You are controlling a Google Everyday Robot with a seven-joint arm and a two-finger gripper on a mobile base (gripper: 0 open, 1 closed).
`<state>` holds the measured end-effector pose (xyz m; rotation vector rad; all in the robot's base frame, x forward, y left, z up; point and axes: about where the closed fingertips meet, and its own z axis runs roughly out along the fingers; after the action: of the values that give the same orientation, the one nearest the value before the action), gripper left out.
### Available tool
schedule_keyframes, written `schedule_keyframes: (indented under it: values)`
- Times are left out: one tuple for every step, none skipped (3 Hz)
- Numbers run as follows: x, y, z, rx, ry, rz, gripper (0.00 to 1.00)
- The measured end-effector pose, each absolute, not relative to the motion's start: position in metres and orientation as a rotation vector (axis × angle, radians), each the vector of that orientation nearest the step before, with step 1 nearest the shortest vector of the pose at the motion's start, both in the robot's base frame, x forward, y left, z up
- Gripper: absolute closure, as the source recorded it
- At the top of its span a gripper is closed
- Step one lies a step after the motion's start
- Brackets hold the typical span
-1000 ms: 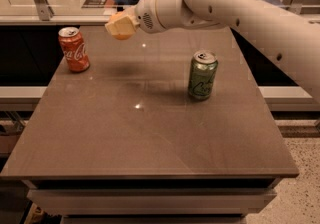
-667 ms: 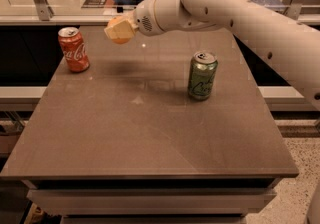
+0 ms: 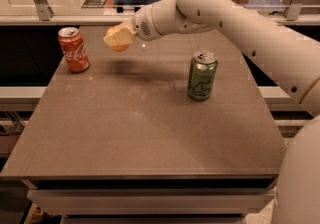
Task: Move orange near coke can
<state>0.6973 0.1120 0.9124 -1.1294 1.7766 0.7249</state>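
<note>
Orange (image 3: 120,46) is hanging above the table (image 3: 140,133), off its surface, with the gripper (image 3: 116,38) jaws clenching around it. It is hovering near the coke can (image 3: 73,49) (not touching); the green can (image 3: 202,75) is standing well apart.

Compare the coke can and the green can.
The coke can is red with white script; the green can has pale lettering. The coke can stands far left, the green can right of centre. Both stand upright. The gripper holds the orange aloft nearer the coke can.
</note>
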Motion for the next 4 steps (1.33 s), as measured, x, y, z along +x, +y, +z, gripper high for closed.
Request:
schedule_keyframes:
  values:
    - [0.7,0.118,0.897,-1.159,1.792,0.744,1.0]
    - [0.703,0.124,0.885,-1.173,1.798,0.764,1.0]
    - [0.68,0.138,0.881,-1.184,1.757,0.819,1.0]
    - [0.68,0.139,0.881,-1.185,1.757,0.82,1.0]
